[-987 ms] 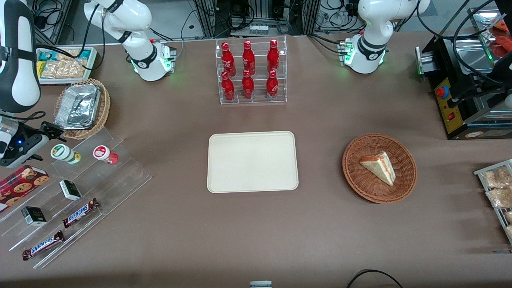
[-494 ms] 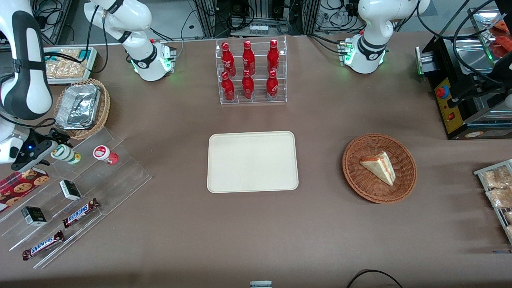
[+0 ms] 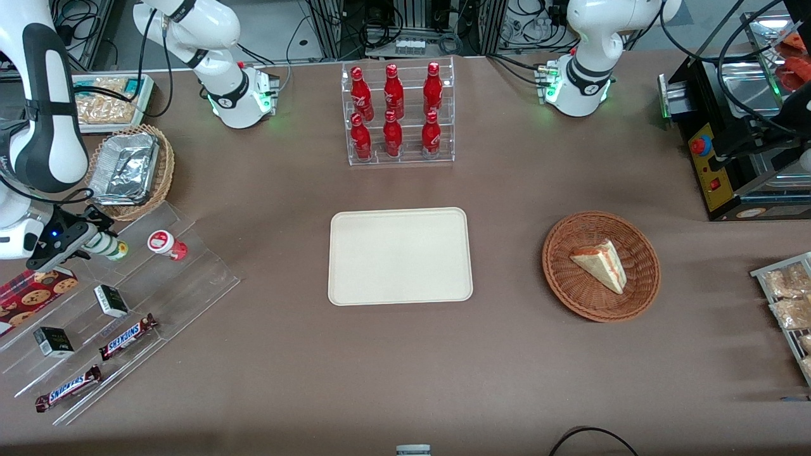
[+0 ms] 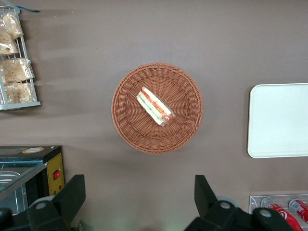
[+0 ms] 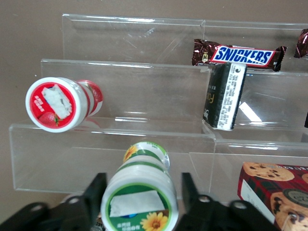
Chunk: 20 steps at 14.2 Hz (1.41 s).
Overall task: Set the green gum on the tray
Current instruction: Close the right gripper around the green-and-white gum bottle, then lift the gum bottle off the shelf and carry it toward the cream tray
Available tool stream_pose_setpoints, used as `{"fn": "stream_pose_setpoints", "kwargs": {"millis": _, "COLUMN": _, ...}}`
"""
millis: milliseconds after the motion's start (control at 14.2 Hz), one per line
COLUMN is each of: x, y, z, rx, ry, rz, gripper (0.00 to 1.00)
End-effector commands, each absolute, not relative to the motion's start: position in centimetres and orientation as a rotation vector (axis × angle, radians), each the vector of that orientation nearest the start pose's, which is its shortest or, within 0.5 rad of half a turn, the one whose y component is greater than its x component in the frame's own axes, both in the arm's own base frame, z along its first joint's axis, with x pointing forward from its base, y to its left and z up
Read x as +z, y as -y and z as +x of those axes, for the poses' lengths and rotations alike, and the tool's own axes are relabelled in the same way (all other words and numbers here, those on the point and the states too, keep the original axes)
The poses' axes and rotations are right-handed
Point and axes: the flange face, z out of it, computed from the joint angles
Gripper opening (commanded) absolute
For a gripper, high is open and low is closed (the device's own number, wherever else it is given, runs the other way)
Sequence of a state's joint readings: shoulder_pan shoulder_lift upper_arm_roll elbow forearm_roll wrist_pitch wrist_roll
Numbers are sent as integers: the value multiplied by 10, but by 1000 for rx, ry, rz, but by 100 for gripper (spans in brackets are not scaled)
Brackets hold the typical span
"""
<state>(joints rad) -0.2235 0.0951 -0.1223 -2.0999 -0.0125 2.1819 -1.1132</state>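
The green gum (image 3: 113, 247) lies on its side on the top step of a clear acrylic stand (image 3: 190, 278), toward the working arm's end of the table. In the right wrist view its white lid with green label (image 5: 139, 199) faces the camera. My gripper (image 3: 94, 242) is open, with one finger on each side of the gum's lid end (image 5: 142, 187) and small gaps showing. The cream-beige tray (image 3: 399, 256) lies bare at the table's middle, well apart from the gripper; it also shows in the left wrist view (image 4: 279, 120).
A red gum bottle (image 3: 166, 244) lies beside the green one (image 5: 57, 103). Lower steps hold small black boxes (image 5: 224, 96) and Snickers bars (image 3: 127, 335). A cookie box (image 3: 31, 288), a foil-filled wicker basket (image 3: 127, 168), a cola rack (image 3: 396, 114) and a sandwich basket (image 3: 600, 266) stand around.
My gripper has moved in toward the green gum. Its fingers now straddle the lid end, which was in plain view a second ago. The gum has not moved.
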Motion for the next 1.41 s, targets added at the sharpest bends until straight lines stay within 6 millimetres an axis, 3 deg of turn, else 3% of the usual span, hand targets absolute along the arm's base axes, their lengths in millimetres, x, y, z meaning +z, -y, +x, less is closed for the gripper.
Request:
{"fn": "stream_pose_setpoints", "kwargs": {"millis": 0, "x": 391, "y": 185, "z": 524, "rx": 43, "ry": 1212, "rz": -2907, "gripper": 0}}
{"fn": "stream_pose_setpoints", "kwargs": {"millis": 141, "x": 407, "y": 177, "z": 534, "rx": 34, "ry": 1234, "rz": -2901, "gripper": 0}}
{"fn": "stream_pose_setpoints", "kwargs": {"millis": 353, "x": 433, "y": 147, "z": 556, "rx": 18, "ry": 1225, "rz": -2918, "gripper": 0}}
{"fn": "stream_pose_setpoints", "kwargs": {"millis": 635, "x": 436, "y": 80, "z": 576, "rx": 71, "ry": 1150, "rz": -2940, "gripper": 0}}
{"fn": "stream_pose_setpoints", "kwargs": {"millis": 987, "x": 430, "y": -34, "z": 582, "rx": 76, "ry": 921, "rz": -3022, "gripper": 0}}
{"fn": "stream_pose_setpoints", "kwargs": {"millis": 1340, "x": 408, "y": -143, "z": 586, "rx": 99, "ry": 628, "rz": -3101, "gripper": 0}}
